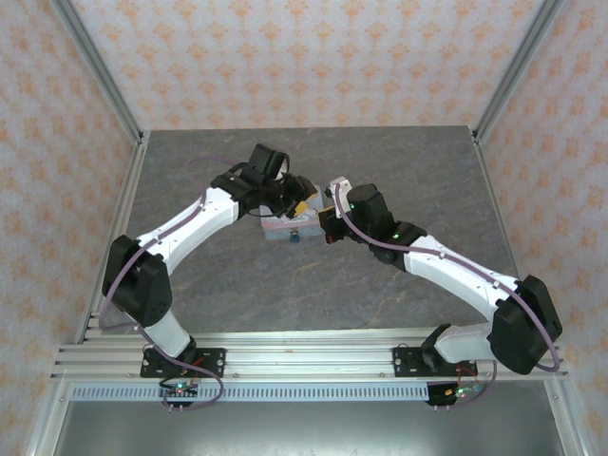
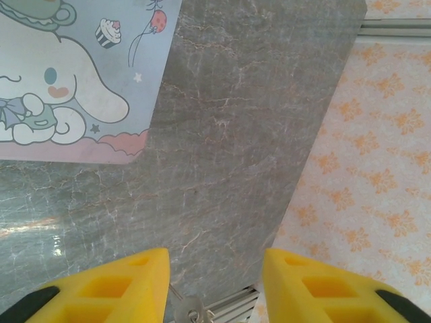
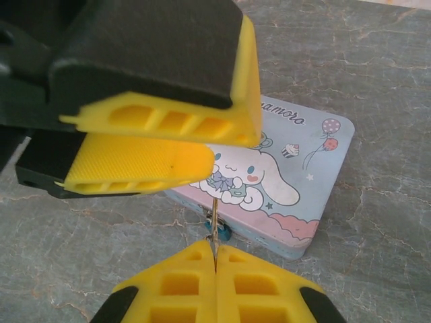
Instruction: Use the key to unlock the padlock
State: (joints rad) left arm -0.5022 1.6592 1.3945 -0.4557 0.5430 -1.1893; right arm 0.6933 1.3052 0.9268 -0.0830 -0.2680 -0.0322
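My right pincer [image 3: 215,251] clamps the key [image 3: 214,237], the teal padlock [image 3: 223,233] well below its tips at the cartoon tin [image 3: 296,175] edge — I should hold the blade level and ease straight in — left pincer [image 2: 214,262] partly open.

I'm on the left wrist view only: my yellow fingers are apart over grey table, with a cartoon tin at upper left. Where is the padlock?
Observer: The tiny dark teal-blue padlock sits at the edge of the pale blue rectangular tin nearest the arm bases.
Operator: Who has the key?
Observer: The right gripper is shut on a thin metal strip, likely the key, which is held well above the padlock.
Operator: And where is my arm relative to that?
Observer: The left gripper hangs over the tin, close to the right gripper.
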